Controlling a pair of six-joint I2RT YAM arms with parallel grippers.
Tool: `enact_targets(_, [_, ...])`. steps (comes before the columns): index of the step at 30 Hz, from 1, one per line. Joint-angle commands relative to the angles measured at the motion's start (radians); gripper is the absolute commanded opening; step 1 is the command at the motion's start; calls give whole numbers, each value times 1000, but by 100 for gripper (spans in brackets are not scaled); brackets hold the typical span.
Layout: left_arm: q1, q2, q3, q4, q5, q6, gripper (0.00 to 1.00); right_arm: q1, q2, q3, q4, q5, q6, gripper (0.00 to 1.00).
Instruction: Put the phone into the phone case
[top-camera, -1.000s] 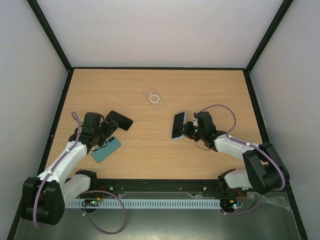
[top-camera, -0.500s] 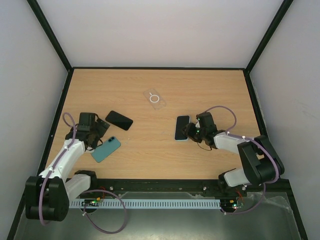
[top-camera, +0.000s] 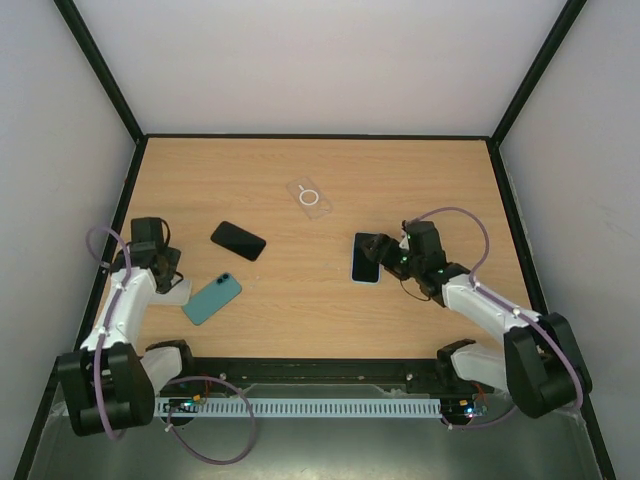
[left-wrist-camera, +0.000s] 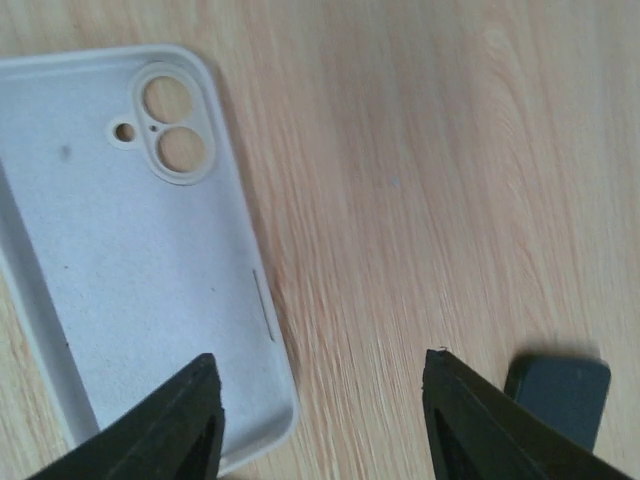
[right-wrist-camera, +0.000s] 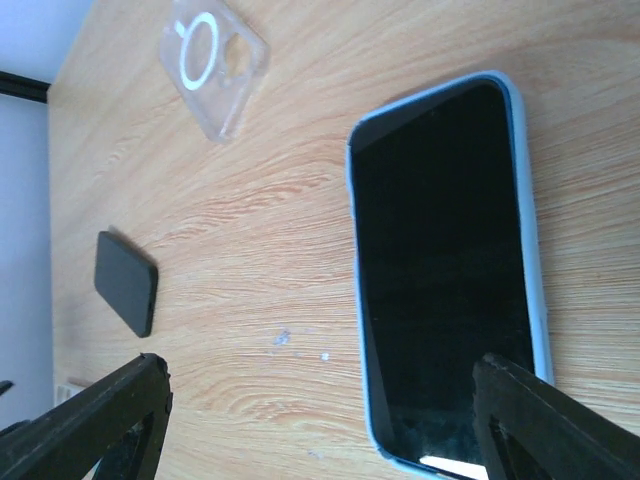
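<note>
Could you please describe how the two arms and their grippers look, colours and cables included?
The left arm and right arm have white shells with black joints and bases. A thin purple cable loops beside each wrist. The left gripper and right gripper have matte black, wedge-shaped fingers.

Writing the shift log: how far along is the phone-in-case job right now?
Done, it seems: the blue-cased phone lies flat, screen up, and the right gripper is open, not gripping it. In hand: nothing; the left gripper hangs open over the empty white case. Left: the black phone and teal phone lie bare, and the clear case is empty.
</note>
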Motion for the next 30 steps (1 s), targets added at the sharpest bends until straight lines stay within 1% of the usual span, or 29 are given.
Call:
enact_targets(1, [41,69,8,15,29,-29,50,-4,-81,11,-39,-12,18,81])
enact_targets(4, [41,120,5,55,95,-46,45,-4,-140,-6,-18,-3,42,80])
enact_targets(8, [42,188,6,44,94,-46,39,-3,-171,-3,-29,19,46,78])
enact_targets(11, [42,221,-11,71,122,-38,35,-4,-184,-10,-30,23,58,77])
enact_targets(19, [43,301,-12,104,131,-15,29,-3,-207,-34,-16,23,70,75])
enact_targets(24, [46,342,-15,120,132,-12,26,-4,-209,-36,-14,33,65,74])
enact_targets(25, [48,350,-14,120,134,-10,24,-4,-208,-37,-16,35,65,73])
enact_targets(29, [55,376,-14,117,152,1,4,-4,-210,-40,-18,31,66,73])
enact_targets(30, [56,378,-14,118,156,7,3,-3,-212,-38,-20,31,66,72])
